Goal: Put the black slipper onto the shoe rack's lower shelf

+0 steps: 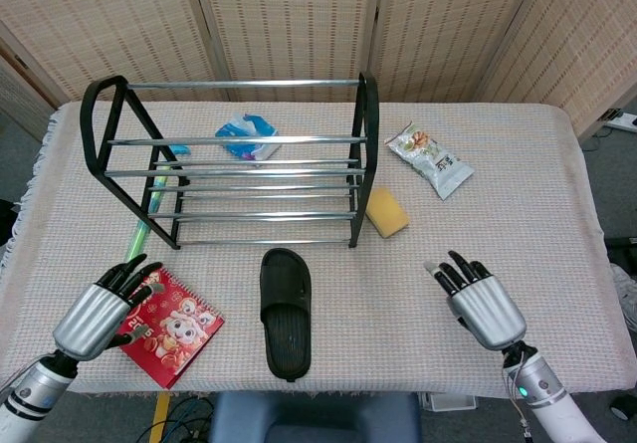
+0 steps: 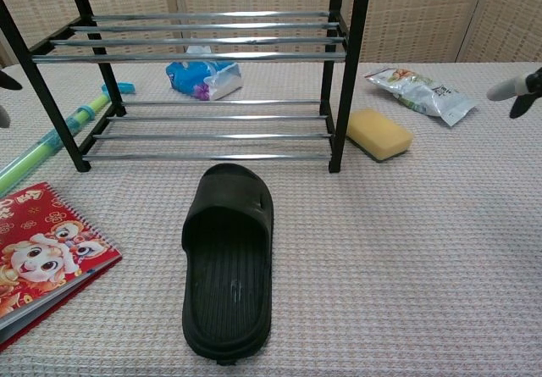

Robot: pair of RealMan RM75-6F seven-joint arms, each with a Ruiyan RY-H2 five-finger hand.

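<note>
The black slipper (image 1: 286, 310) (image 2: 227, 261) lies flat on the table, toe toward the shoe rack (image 1: 239, 160) (image 2: 203, 47), just in front of the rack's lower shelf (image 2: 212, 130). Nothing touches it. My right hand (image 1: 479, 299) hovers open at the table's front right, well away from the slipper; only its fingertips (image 2: 515, 87) show at the chest view's right edge. My left hand (image 1: 102, 308) is open above the front left, beside the red booklet, and a sliver of it (image 2: 4, 97) shows at the chest view's left edge.
A red calendar booklet (image 1: 161, 325) lies left of the slipper. A yellow sponge (image 1: 386, 211) sits by the rack's right leg and a snack bag (image 1: 429, 159) further right. A blue-white packet (image 1: 247, 136) and a green-blue tube (image 1: 139, 239) lie behind and left of the rack.
</note>
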